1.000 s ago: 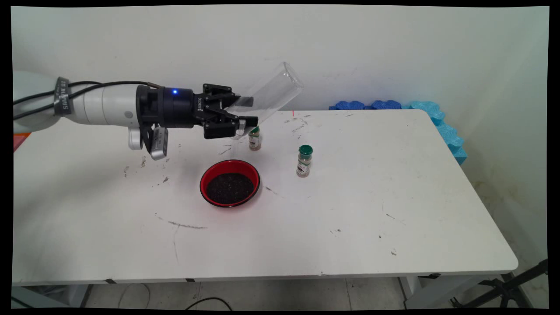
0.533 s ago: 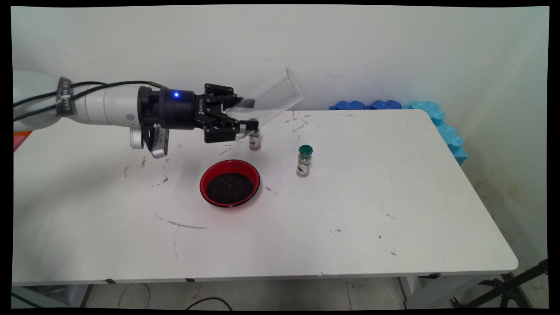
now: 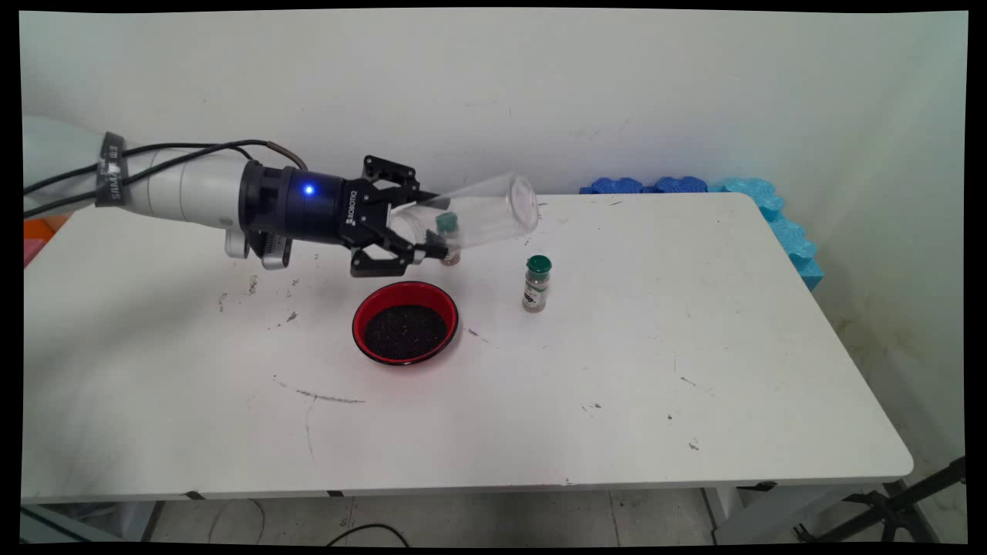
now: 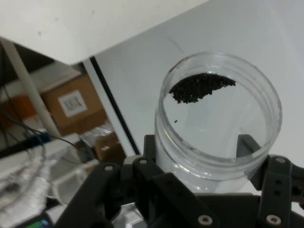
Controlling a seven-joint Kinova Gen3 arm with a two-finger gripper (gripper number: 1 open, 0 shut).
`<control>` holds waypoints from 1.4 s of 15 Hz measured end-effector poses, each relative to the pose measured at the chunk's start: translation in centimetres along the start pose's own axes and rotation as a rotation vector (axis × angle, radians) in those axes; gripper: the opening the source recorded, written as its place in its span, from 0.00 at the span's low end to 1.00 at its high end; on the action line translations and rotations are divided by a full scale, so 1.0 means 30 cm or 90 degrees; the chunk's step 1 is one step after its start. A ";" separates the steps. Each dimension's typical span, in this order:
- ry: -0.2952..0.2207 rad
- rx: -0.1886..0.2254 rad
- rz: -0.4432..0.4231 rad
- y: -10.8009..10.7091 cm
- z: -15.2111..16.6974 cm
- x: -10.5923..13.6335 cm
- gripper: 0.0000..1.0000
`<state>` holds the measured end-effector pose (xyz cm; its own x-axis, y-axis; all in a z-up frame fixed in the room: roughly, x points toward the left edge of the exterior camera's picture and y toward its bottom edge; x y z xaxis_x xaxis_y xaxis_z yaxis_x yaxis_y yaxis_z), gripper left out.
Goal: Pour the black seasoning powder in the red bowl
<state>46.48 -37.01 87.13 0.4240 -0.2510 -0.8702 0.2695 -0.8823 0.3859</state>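
Note:
My gripper (image 3: 433, 225) is shut on a clear plastic jar (image 3: 482, 210), held above the table behind the red bowl (image 3: 356, 324). The jar lies almost level, its far end pointing right and slightly up. In the hand view the jar (image 4: 218, 118) sits between the fingers (image 4: 247, 145), one round end facing the camera, with a small heap of dark grains (image 4: 202, 88) inside. The bowl holds a layer of dark grains (image 3: 405, 331). A small green-capped spice bottle (image 3: 448, 250) stands just behind the jar, partly seen through it. A second green-capped bottle (image 3: 537, 284) stands right of the bowl.
Blue foam pieces (image 3: 694, 185) lie along the table's back right corner and right edge. The white table (image 3: 655, 370) carries scuff marks. In the hand view, cardboard boxes (image 4: 71, 102) and cables sit on the floor beyond the table edge.
The jar has tipped from steeply up-right down to nearly level. The wrist has rolled and the hand has dropped slightly. Bowl and bottles have stayed put.

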 end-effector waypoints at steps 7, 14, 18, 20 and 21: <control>0.041 0.068 0.200 0.014 -0.008 0.009 0.00; 0.077 0.123 0.389 0.046 -0.007 0.011 0.00; 0.088 0.147 0.494 0.066 0.000 -0.003 0.00; 0.091 0.157 0.552 0.077 0.005 -0.014 0.00; 0.091 0.163 0.582 0.082 0.009 -0.021 0.00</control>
<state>46.65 -39.12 88.54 0.4829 -0.8493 -0.2135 -0.4075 -0.4338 0.8036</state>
